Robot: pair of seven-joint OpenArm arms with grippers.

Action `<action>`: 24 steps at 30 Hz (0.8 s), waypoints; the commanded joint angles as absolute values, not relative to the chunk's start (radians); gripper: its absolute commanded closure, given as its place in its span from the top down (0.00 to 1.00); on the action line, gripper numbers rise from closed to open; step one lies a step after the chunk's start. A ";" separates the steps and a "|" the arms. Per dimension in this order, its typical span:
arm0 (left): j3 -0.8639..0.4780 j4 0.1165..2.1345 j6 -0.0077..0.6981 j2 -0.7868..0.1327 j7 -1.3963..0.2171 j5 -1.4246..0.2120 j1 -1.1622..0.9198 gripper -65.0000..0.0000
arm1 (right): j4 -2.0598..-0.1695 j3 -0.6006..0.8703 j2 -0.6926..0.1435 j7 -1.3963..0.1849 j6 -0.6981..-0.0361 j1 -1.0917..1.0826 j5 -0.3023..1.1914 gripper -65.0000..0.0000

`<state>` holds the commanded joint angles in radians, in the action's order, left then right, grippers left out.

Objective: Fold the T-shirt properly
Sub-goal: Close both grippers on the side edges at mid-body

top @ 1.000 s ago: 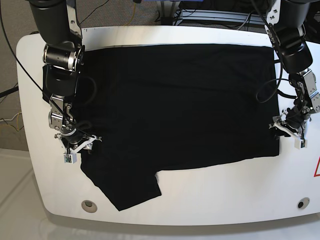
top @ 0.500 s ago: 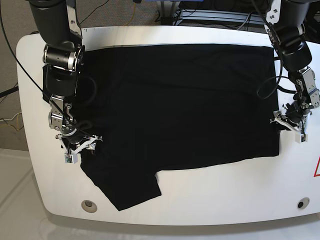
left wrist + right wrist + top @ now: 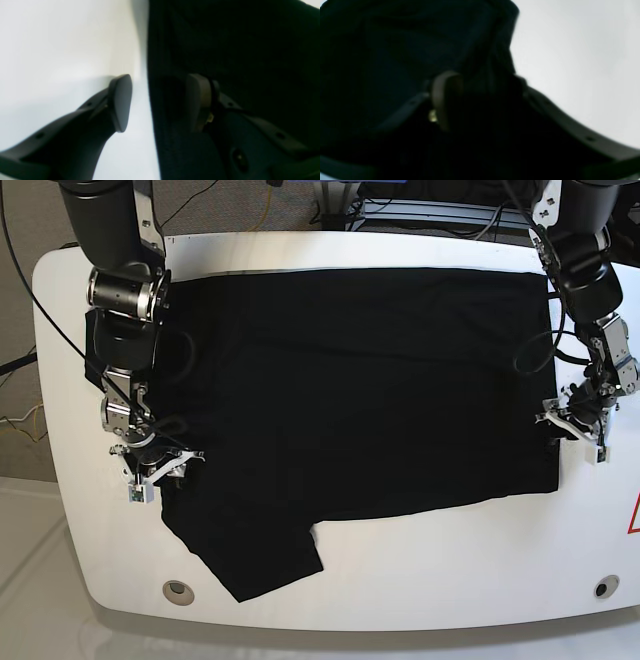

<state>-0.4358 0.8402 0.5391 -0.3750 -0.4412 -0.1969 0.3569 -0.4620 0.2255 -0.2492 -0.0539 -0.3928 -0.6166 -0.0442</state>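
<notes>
Mostly flat, black T-shirt (image 3: 360,390), one sleeve skewed downward.

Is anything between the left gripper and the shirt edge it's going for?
Nothing visible. The left gripper is open and straddles the T-shirt edge: one finger over the bare table, the other over the cloth. In the base view that side of the table holds only the shirt and the arm.

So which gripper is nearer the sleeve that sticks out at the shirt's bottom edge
The right gripper. It sits on the T-shirt just above that sleeve; the left gripper is across the table at the opposite edge.
</notes>
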 joint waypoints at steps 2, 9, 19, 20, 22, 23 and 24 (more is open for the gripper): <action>-0.434 0.844 0.537 -0.374 -0.444 -0.201 0.356 0.50 | -0.461 0.227 -0.245 -0.054 -0.394 -0.618 -0.053 0.31; -0.430 0.852 0.530 -0.373 -0.466 -0.225 0.347 0.52 | -0.473 0.230 -0.236 -0.060 -0.406 -0.625 -0.070 0.51; -0.430 0.857 0.525 -0.360 -0.473 -0.217 0.334 0.00 | -0.489 0.230 -0.235 -0.057 -0.397 -0.608 -0.039 0.14; -0.429 0.856 0.523 -0.360 -0.467 -0.216 0.332 0.00 | -0.491 0.231 -0.235 -0.058 -0.396 -0.608 -0.038 0.10; -0.428 0.855 0.522 -0.359 -0.452 -0.215 0.328 0.00 | -0.496 0.232 -0.235 -0.060 -0.395 -0.606 -0.036 0.01; -0.427 0.855 0.522 -0.358 -0.443 -0.215 0.326 0.00 | -0.500 0.233 -0.235 -0.062 -0.395 -0.605 -0.036 0.00; -0.428 0.855 0.523 -0.358 -0.436 -0.214 0.325 0.00 | -0.504 0.233 -0.235 -0.063 -0.394 -0.606 -0.034 0.00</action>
